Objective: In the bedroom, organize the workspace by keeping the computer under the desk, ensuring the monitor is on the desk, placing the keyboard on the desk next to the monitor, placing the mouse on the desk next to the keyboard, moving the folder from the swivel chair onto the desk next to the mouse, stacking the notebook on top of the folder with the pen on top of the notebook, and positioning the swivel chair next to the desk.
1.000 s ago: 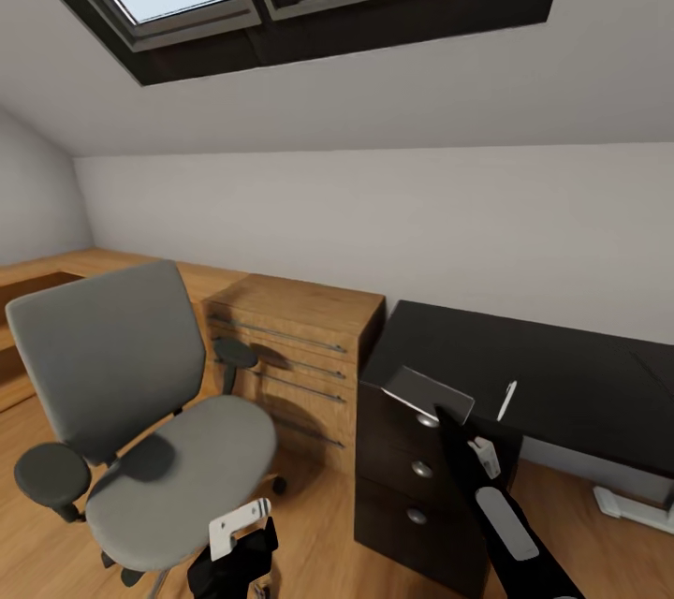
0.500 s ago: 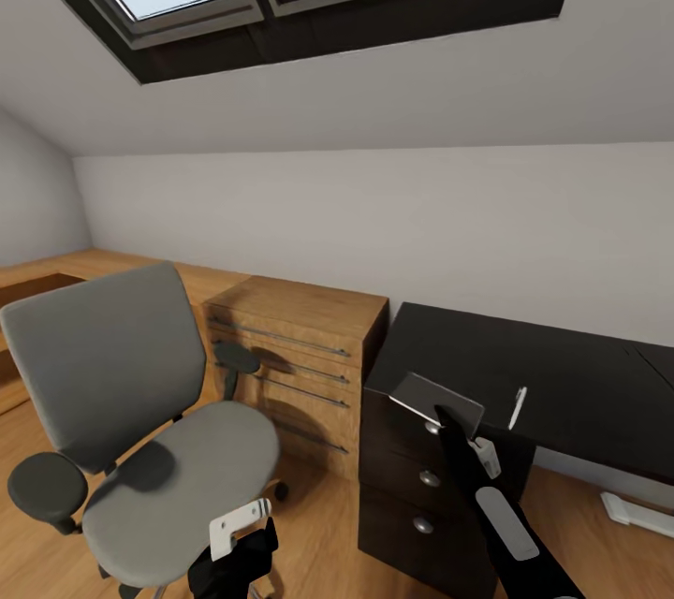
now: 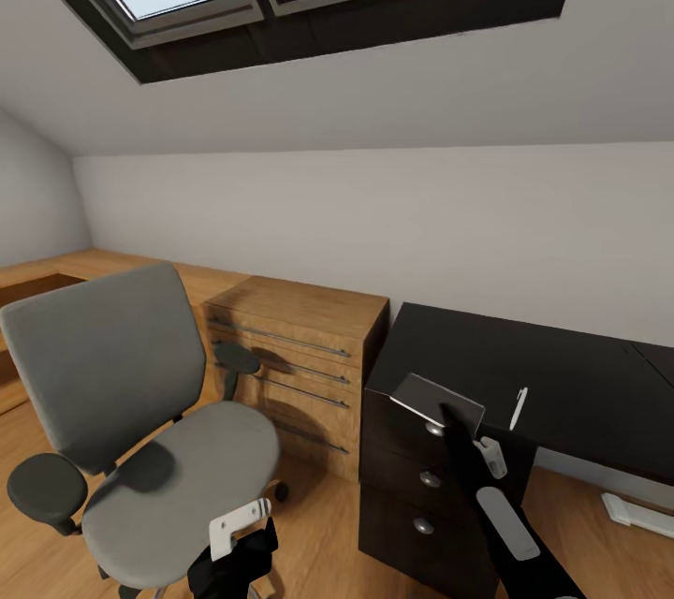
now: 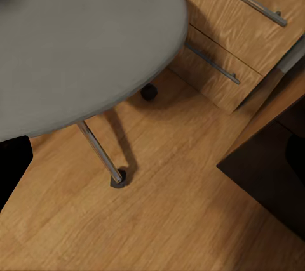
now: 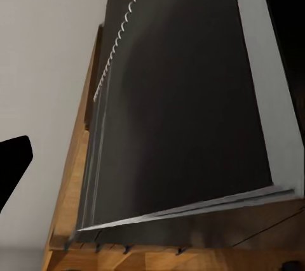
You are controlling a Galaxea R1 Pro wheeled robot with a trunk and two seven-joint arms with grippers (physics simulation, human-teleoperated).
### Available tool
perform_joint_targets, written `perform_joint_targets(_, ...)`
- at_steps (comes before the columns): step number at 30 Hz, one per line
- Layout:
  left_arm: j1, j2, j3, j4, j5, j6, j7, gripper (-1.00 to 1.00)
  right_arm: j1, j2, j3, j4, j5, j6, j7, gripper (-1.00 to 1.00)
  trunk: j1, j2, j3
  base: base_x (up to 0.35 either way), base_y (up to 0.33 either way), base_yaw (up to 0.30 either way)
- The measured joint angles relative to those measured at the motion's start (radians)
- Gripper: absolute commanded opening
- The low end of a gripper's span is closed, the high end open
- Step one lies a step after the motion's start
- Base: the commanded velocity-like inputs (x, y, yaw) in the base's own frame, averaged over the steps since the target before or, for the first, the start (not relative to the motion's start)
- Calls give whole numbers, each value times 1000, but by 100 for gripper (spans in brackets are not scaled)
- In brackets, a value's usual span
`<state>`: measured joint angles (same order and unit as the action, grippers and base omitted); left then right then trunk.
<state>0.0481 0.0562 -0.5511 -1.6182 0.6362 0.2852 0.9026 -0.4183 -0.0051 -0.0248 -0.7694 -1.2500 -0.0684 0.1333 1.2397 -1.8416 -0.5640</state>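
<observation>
My right arm reaches forward with its fingers (image 3: 447, 414) open at the near edge of the notebook (image 3: 435, 398) — the dark glossy pad lying on the near left corner of the black surface (image 3: 562, 374). In the right wrist view the notebook (image 5: 184, 112) spreads out from the fingers as a dark sheet with a pale edge. The pen (image 3: 516, 408) lies flat on the surface, just to the right of the fingers and apart from the pad. The drawer unit (image 3: 421, 477) sits directly below the fingers. Left fingers (image 3: 234, 547) hang down by the chair seat (how far open, I cannot tell). Swivel chair (image 3: 140, 430) stands well left of the right fingers, seat bare — its seat (image 4: 76, 36) and chrome base leg (image 4: 98, 150) show in the left wrist view, beside the wooden dresser (image 3: 295, 360).
</observation>
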Motion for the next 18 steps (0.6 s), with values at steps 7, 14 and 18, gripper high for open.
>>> perform_joint_targets(7,0,0,0,0,0,0,0,100,0,-1,-2,0,1,-38,0,100,0,0,0,0,0,0)
perform_joint_targets(14,0,0,-4,0,0,0,0,100,0,-1,-2,0,2,-63,-1,100,0,0,0,0,0,0)
perform_joint_targets(18,0,0,-4,0,0,0,0,100,0,-1,-1,0,3,-64,-4,100,0,0,0,0,0,0)
